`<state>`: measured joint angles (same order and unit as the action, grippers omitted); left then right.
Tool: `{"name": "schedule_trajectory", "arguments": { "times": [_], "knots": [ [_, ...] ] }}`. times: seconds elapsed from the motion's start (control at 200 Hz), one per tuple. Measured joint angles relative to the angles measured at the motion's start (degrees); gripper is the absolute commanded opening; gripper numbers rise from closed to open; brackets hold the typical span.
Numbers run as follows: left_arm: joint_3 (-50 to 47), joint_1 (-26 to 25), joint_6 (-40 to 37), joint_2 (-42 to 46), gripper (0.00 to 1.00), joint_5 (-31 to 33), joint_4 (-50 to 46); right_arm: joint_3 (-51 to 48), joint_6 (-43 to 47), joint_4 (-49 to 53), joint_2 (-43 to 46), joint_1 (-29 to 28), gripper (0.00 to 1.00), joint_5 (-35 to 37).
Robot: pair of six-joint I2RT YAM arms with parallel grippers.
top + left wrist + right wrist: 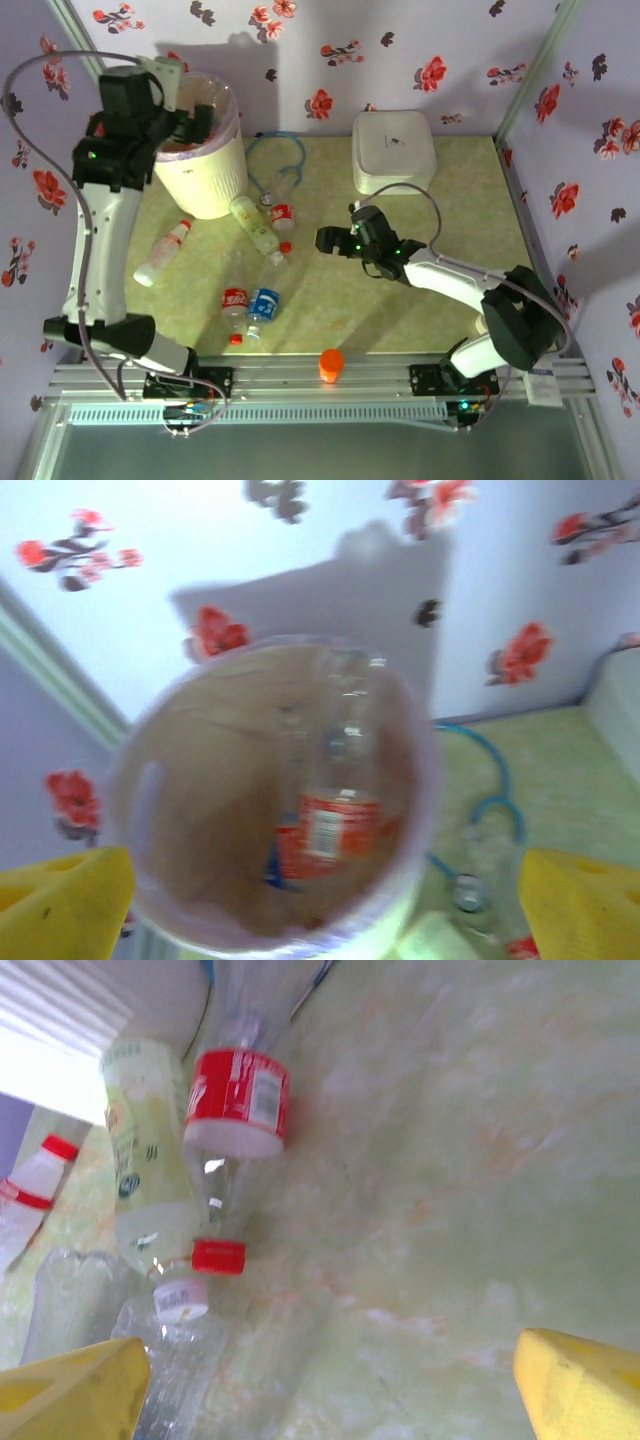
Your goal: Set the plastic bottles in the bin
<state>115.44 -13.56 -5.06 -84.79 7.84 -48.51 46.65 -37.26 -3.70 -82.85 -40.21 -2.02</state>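
While the left pincer [193, 122] hung over the bin [205, 185] in the upper left of the overhead view, its yellow fingers [60, 900] stood wide apart with nothing between them, and a red-labelled bottle [335, 825] lay inside the bin. The right pincer [325, 240], mid-frame, was likewise spread open above the tabletop [400, 290], gripping nothing. Left of it lay a yellowish bottle [255, 222], a blue-labelled bottle [263, 305] and a red-capped bottle [160, 255].

I'm holding the left arm [100, 230] stretched forward, left gripper [190, 125] aiming nearer level than down, fingers spread wide; the right arm [450, 280] is reaching leftward, right gripper [328, 240] equally spread.
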Motion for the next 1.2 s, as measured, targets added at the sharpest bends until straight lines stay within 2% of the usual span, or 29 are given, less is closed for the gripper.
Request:
{"name": "schedule_trajectory", "arguments": {
  "times": [0.085, 0.19, 0.36, 0.545, 0.69, 0.75, 0.795, 0.975, 1.2],
  "knots": [
    [-7.0, -7.3, 2.3, 2.8, 0.85, 0.9, 2.1, -0.4, 0.7, 0.8, 1.9, 2.4, 0.95, 0.9],
    [-14.7, -15.0, 7.2, 2.3, 0.8, 1.4, 5.2, -1.9, 1.2, 2.7, 5.1, 5.2, 0.95, 2.2],
    [-23.0, -20.6, 17.0, -5.7, 0.78, 3.2, 11.0, -4.8, 2.3, 6.6, 11.7, 9.1, 0.95, 4.5],
    [-24.9, -21.5, 26.0, -17.7, 0.76, 6.2, 14.7, -8.4, 2.8, 9.7, 18.8, 12.2, 0.96, 5.8],
    [-24.9, -21.4, 30.8, -23.8, 0.76, 7.3, 16.2, -10.5, 2.8, 11.5, 21.8, 13.5, 0.96, 6.4],
    [-25.0, -21.4, 32.3, -25.2, 0.78, 7.6, 16.8, -11.1, 2.8, 12.0, 22.5, 13.8, 0.96, 6.4],
    [-25.2, -21.4, 33.5, -25.8, 0.83, 7.7, 17.3, -11.4, 2.8, 12.6, 22.8, 14.0, 0.96, 6.4],
    [-25.5, -21.4, 36.4, -27.9, 0.9, 8.7, 18.5, -11.6, 3.2, 13.2, 23.3, 14.4, 0.96, 6.4],
    [-26.4, -20.7, 38.9, -31.4, 0.9, 9.4, 20.8, -11.6, 3.9, 14.6, 25.2, 14.6, 0.96, 6.4]
  ]
}}
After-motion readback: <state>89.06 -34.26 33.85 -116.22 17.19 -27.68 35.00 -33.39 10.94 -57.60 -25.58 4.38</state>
